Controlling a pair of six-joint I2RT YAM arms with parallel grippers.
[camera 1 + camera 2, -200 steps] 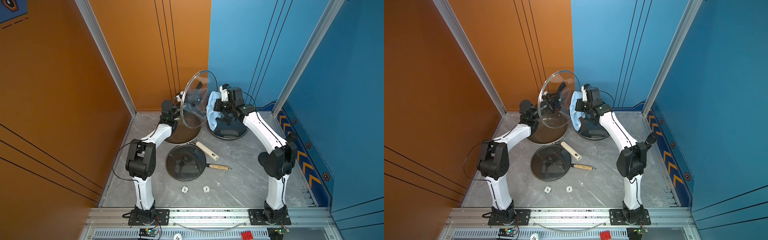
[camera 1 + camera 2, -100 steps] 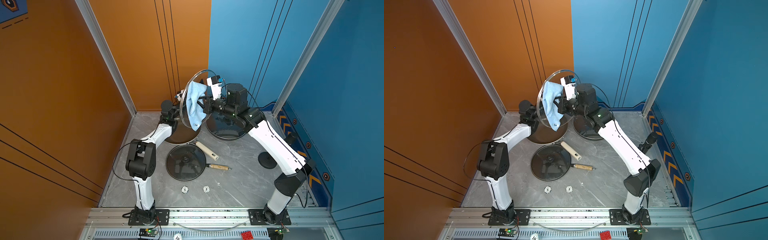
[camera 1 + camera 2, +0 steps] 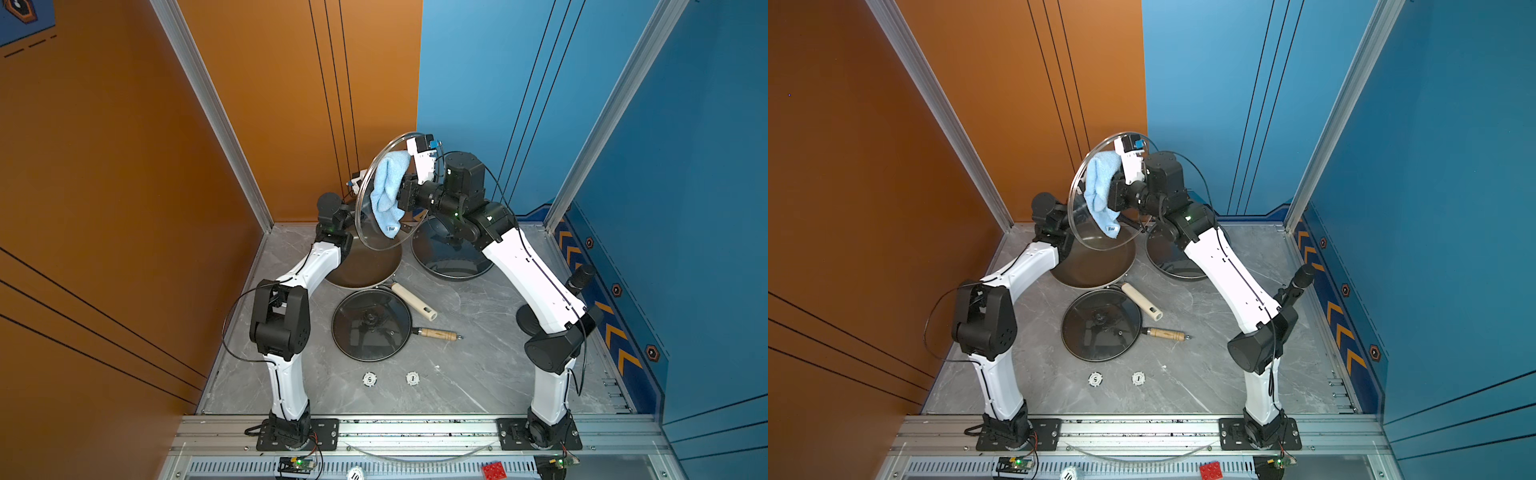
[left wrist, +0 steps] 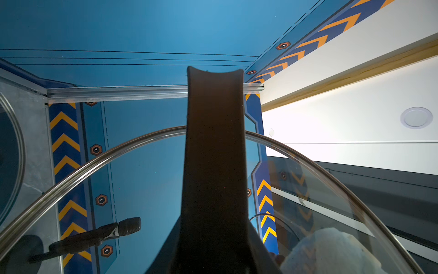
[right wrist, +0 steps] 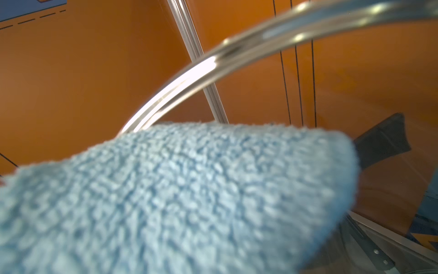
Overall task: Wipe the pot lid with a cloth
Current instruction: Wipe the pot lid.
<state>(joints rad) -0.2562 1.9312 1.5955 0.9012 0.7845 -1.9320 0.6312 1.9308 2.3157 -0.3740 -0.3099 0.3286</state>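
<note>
L grip (image 3: 354,208) clamped on lid (image 3: 372,237), tilted on edge over worktop's (image 3: 478,374) far edge | R grip (image 3: 400,194) pinching cloth (image 3: 388,187) against lid

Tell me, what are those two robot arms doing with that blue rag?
They are cleaning a lid. The left arm holds a see-through glass pot lid up in the air, tipped on its edge above a brown pan. The right gripper is shut on the light-blue cloth and has it against the glass, near the top of the lid. Another pan with its own lid just sits on the table.
</note>
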